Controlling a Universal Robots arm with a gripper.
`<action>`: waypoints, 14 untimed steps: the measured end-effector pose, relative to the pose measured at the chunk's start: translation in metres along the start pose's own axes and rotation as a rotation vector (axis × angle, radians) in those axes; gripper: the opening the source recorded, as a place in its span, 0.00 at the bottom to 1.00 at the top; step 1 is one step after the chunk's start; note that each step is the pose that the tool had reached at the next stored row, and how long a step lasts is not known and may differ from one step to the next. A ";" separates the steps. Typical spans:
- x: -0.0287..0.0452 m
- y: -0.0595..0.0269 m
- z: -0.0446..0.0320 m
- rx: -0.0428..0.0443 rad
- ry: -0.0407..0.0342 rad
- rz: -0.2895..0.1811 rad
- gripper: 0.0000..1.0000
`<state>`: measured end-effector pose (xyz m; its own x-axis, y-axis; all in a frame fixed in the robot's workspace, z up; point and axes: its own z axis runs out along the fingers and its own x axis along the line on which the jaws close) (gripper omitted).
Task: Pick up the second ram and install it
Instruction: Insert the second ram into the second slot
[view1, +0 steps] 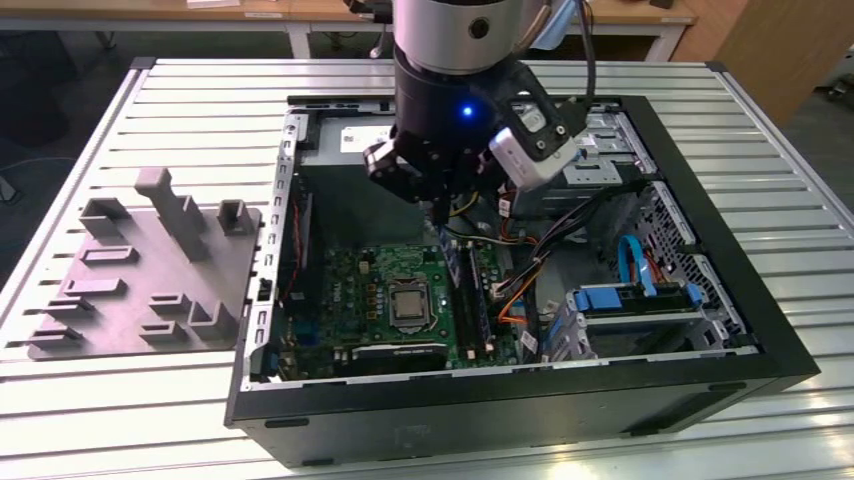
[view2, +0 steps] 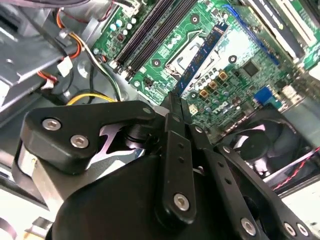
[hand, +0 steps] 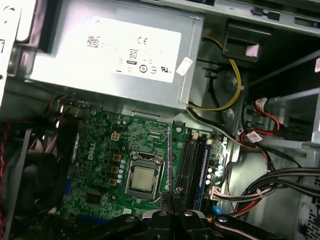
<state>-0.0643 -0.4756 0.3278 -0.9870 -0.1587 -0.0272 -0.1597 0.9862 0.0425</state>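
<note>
— Two questions: where is the second ram (view2: 205, 57), and does the gripper (view2: 173, 102) have it?
— Its jaws are clenched on it, I judge. In the second wrist view the blue stick juts out from the fingertips. It hangs above the green motherboard (view2: 235, 70), between the processor socket (view2: 172, 52) and the long black ram sockets (view2: 150, 30). It looks clear of the board.
— So what makes the seating go well?
— Line the stick's edge along the free socket, not across it, hold it upright, and match its notch to the socket's key. The end latches must stand open, and I cannot tell from here whether they do. Then press straight down and evenly, so neither end goes in first. The loose cables (view1: 518, 290) near the sockets could snag, so give them room.
</note>
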 end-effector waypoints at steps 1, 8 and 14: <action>0.0000 0.0000 0.0003 0.0004 -0.0007 0.016 0.11; 0.0001 -0.0001 0.0027 0.0033 -0.0054 0.126 0.11; 0.0003 -0.0007 0.0088 0.0043 -0.0070 0.160 0.11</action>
<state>-0.0643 -0.4760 0.3190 -0.9996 0.0006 -0.0274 -0.0005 0.9991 0.0425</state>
